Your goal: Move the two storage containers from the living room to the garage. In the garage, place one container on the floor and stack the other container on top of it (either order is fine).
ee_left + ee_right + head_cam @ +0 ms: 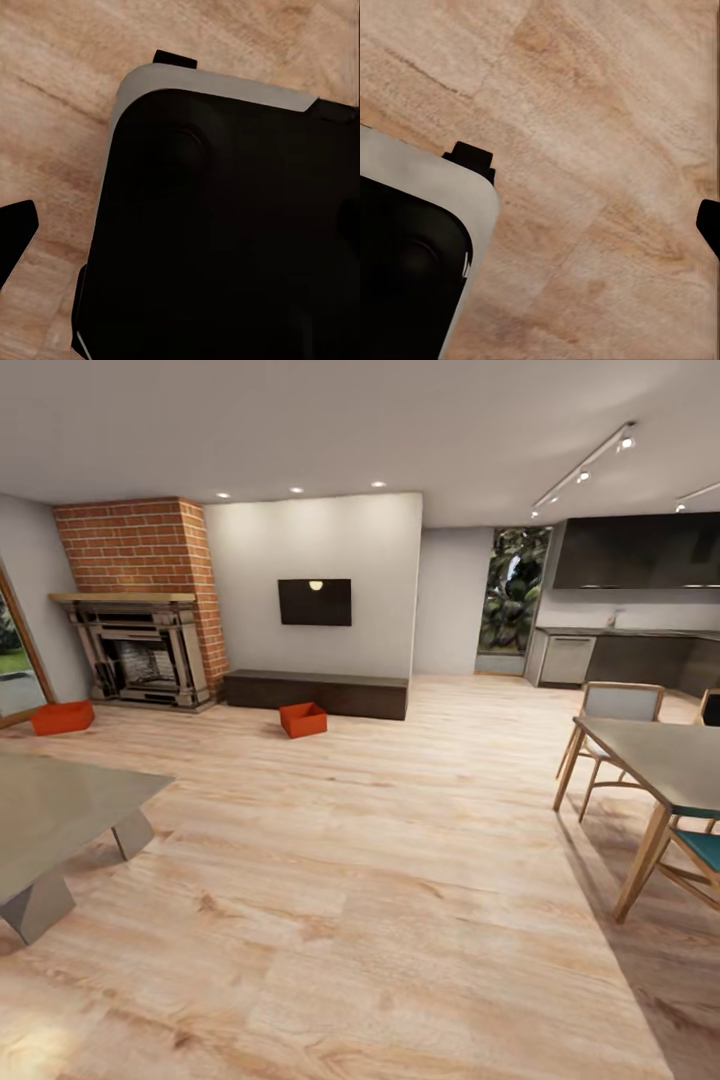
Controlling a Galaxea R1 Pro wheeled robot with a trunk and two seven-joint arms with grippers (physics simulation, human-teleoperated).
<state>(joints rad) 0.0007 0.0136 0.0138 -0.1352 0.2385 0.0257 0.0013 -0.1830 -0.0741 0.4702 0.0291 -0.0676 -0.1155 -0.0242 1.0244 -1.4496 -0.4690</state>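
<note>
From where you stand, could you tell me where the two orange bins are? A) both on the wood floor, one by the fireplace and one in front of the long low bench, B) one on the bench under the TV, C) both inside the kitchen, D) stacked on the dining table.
A: one bin sits on the wood floor beside the brick fireplace, the other bin on the floor in front of the low bench.

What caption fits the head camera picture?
Two red-orange storage containers, and, wait on the living room's wood floor near the brick fireplace.
</note>
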